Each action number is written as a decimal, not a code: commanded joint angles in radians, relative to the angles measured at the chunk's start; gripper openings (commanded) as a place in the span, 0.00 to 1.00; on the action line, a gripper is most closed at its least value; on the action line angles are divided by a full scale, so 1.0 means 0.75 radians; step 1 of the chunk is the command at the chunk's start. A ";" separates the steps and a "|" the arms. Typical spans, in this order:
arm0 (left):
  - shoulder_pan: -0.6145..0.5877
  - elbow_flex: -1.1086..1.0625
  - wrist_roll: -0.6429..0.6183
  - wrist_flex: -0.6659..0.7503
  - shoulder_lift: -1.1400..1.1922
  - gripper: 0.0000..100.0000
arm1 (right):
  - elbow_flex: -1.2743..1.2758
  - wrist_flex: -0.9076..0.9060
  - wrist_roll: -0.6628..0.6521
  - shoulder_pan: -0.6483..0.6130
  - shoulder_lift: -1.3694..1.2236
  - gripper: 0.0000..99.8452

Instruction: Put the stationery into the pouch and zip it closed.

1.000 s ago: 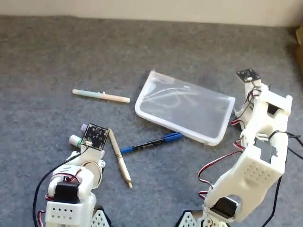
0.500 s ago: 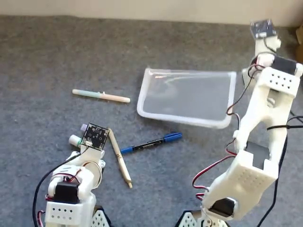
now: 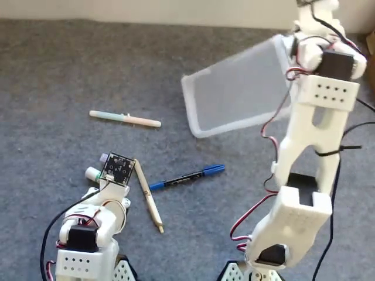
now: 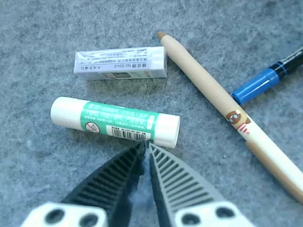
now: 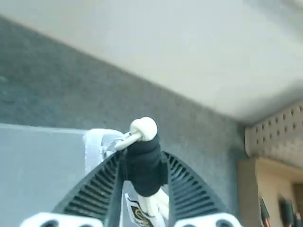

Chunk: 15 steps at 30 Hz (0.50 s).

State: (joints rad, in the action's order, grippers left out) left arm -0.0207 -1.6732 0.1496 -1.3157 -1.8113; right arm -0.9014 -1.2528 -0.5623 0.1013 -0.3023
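The clear plastic pouch hangs tilted in the air at the back right, held by its corner. My right gripper is shut on the pouch's black zip end with the white pull; the pouch wall hangs beside it. My left gripper is shut with nothing in it, its tips just short of a green-and-white glue stick. A white eraser, a beige pen and a blue marker lie close by. A pastel pen lies farther back on the left.
Grey carpet covers the table, with a pale wall along its far edge. A pegboard and a wooden piece stand beyond the right arm. The beige pen and blue marker lie between the two arm bases.
The right arm has risen and swung back, lifting the pouch off the carpet by its corner so that it hangs tilted. The left arm and the stationery have kept still.
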 commanded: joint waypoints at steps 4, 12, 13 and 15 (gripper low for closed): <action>-0.003 -0.030 0.004 -0.008 -0.013 0.03 | -0.097 -0.017 0.008 -0.294 0.120 0.01; -0.003 -0.030 0.004 -0.008 -0.013 0.03 | -0.171 -0.527 0.014 -0.590 0.193 0.01; -0.003 -0.030 0.004 -0.008 -0.013 0.03 | -0.171 -0.594 0.016 -0.615 0.202 0.01; -0.003 -0.030 0.004 -0.008 -0.013 0.03 | -0.161 -0.688 0.018 -0.652 0.224 0.01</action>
State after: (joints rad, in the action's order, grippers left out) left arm -0.0207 -1.6732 0.1496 -1.3157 -1.8113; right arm -1.0027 -1.6533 -0.5608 -0.3376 -0.1872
